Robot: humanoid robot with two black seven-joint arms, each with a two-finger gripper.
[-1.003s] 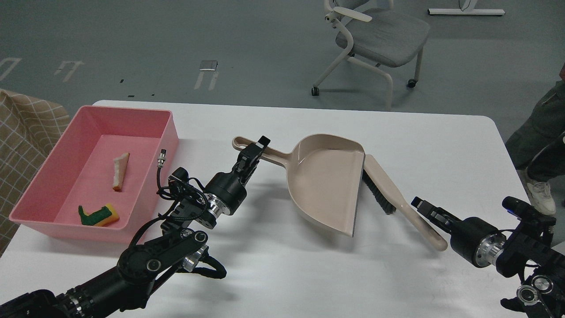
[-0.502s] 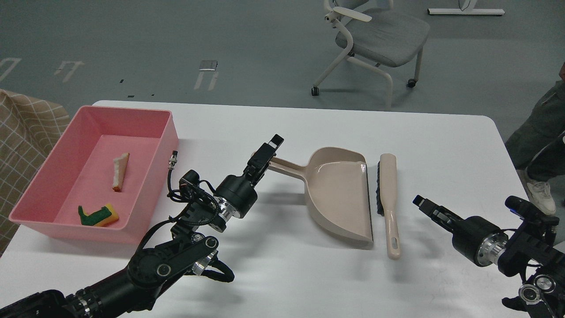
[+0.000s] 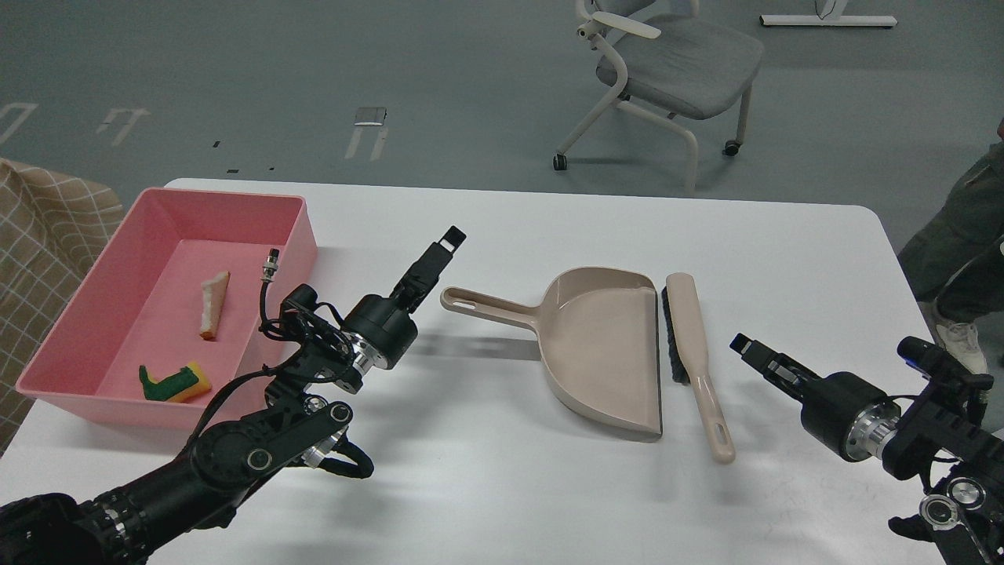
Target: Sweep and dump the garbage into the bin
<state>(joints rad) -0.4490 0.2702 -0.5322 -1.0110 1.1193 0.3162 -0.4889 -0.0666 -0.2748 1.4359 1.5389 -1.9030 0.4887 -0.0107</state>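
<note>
The dustpan (image 3: 608,345) now lies flat on the white table (image 3: 502,486), empty, its handle pointing toward nine o'clock. A second ago the left hand (image 3: 439,253) was at that handle and the pan sat tilted. Now the hand has let go and lifted away toward ten o'clock, clear of the handle tip and holding nothing. Its fingers show edge-on as one thin dark shape, so I cannot tell how wide they stand.

The brush (image 3: 694,353) has also settled. It lies just beside the pan's straight lip, at the pan's three o'clock, bristles toward the pan and handle running toward five o'clock. The right hand (image 3: 743,347) hovers near the brush handle at its three o'clock, apart from it and carrying nothing. It is too dark and small to say how far its fingers are parted.

The garbage is in the pink bin (image 3: 302,235), at the table's nine o'clock edge. The bread slice (image 3: 213,302) lies mid-floor, and the yellow sponge block (image 3: 176,382) sits near the bin's six o'clock wall. No scraps show on the table.

With both pieces in the bin and both tools put down and released, the task looks finished. What remains, I judge, is only drawing the arms back.
</note>
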